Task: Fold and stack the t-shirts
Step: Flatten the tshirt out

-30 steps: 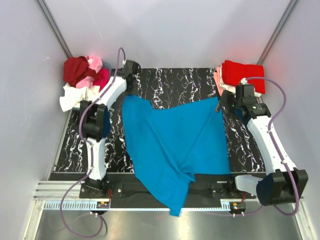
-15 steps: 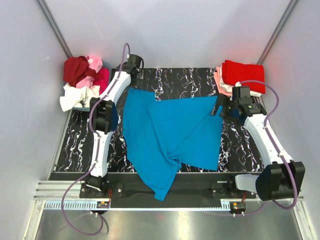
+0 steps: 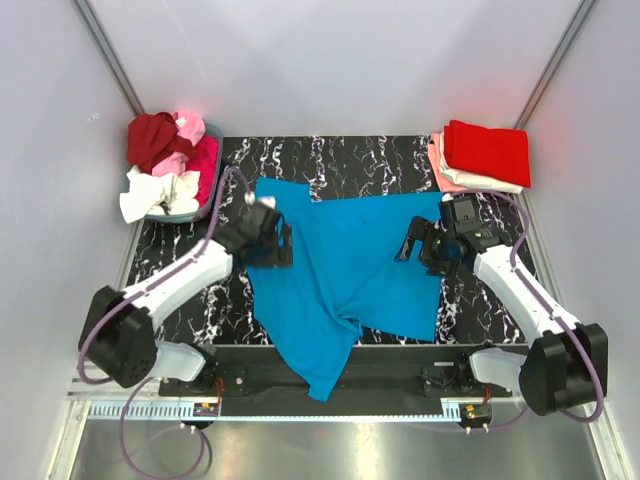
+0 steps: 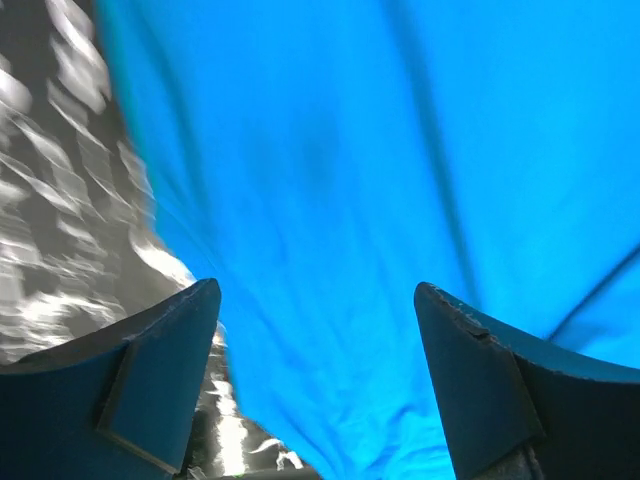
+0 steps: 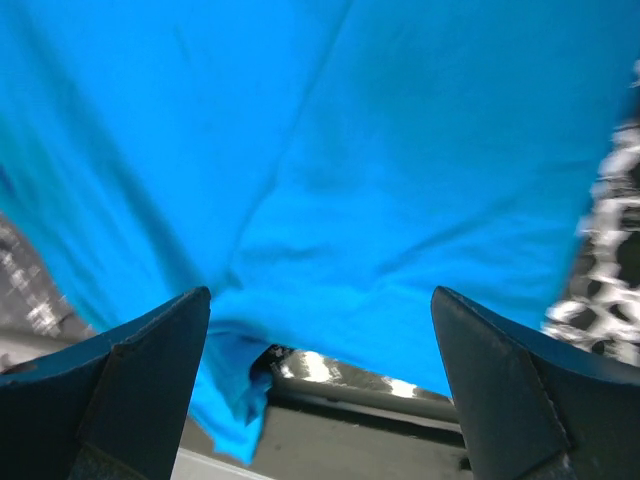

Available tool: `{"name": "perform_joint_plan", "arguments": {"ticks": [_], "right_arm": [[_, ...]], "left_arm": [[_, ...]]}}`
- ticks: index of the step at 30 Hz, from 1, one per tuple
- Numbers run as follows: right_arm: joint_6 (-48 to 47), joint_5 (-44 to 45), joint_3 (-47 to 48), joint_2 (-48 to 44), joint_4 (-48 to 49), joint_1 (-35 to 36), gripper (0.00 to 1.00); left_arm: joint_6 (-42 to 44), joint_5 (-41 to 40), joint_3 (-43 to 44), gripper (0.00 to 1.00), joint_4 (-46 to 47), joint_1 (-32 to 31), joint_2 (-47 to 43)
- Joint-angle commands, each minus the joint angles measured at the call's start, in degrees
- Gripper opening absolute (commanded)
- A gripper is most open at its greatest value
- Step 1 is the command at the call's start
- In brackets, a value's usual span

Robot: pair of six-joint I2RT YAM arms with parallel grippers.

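Observation:
The bright blue t-shirt point(image 3: 345, 255) lies spread and creased on the black marbled mat point(image 3: 390, 165), with one end trailing over the near edge. My left gripper point(image 3: 276, 240) hovers open above the shirt's left edge, nothing between its fingers; in its wrist view blue cloth point(image 4: 350, 150) fills the space past the gripper point(image 4: 318, 290). My right gripper point(image 3: 418, 248) stands open over the shirt's right part, also empty; its wrist view shows the gripper point(image 5: 320, 295) over blue cloth point(image 5: 350, 150). More t-shirts lie loose at the far left point(image 3: 165, 160) and folded at the far right point(image 3: 487, 152).
The loose heap of red, pink and white shirts sits in a basket point(image 3: 205, 205) at the far left corner. The folded stack has red on top of pink and white. White walls close in both sides. A metal rail point(image 3: 330, 412) runs along the near edge.
My left gripper opened and let go of the blue shirt's far left corner, then drew back toward the middle. The right gripper moved left and nearer, over the shirt. The shirt slid farther onto the mat.

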Motion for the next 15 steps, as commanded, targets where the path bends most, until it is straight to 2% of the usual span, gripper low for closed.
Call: {"name": "perform_joint_plan", "arguments": {"ticks": [1,2,3,5,7,10,11,12,14,15], "right_arm": [[3.24,-10.22,-3.42,2.06,7.23,0.46,1.0],[3.59,-14.6,-5.52,2.85,8.74,0.46,1.0],[4.29,-15.95,-6.49,4.51,11.2,0.46,1.0],[4.56,-17.8,-9.3,6.1,13.49,0.46,1.0],[4.3,-17.72,-10.54,8.83,14.99,0.46,1.0],[3.25,-17.37,-12.82,12.34,16.92,-1.91,1.0],[2.9,-20.94,-15.35,13.22,18.24,-4.27,0.96],[3.42,-22.89,-16.77,14.8,20.43,-9.6,0.92],[4.3,-28.06,-18.97,16.39,22.03,-15.16,0.9],[4.73,-27.74,-18.98,17.61,21.16,-17.8,0.9]], "left_arm": [[-9.7,7.5,-12.64,0.83,11.42,-1.45,0.3],[-10.51,8.81,-15.01,0.83,16.13,-1.98,-1.01],[-11.47,11.0,-18.95,0.83,18.1,-1.98,-1.55],[-12.8,12.42,-20.83,0.83,20.13,-2.24,-1.99],[-12.62,11.55,-20.84,0.83,18.83,-2.25,-1.82],[-10.87,5.77,-19.7,0.83,13.74,-1.98,-1.29],[-10.17,4.36,-19.52,0.84,11.55,-0.85,-0.94],[-9.55,4.43,-19.96,0.84,11.09,0.2,-0.77],[-8.06,5.39,-21.1,0.84,10.82,4.67,-0.85],[-7.53,6.36,-22.49,0.83,10.91,6.18,-1.03]]}}
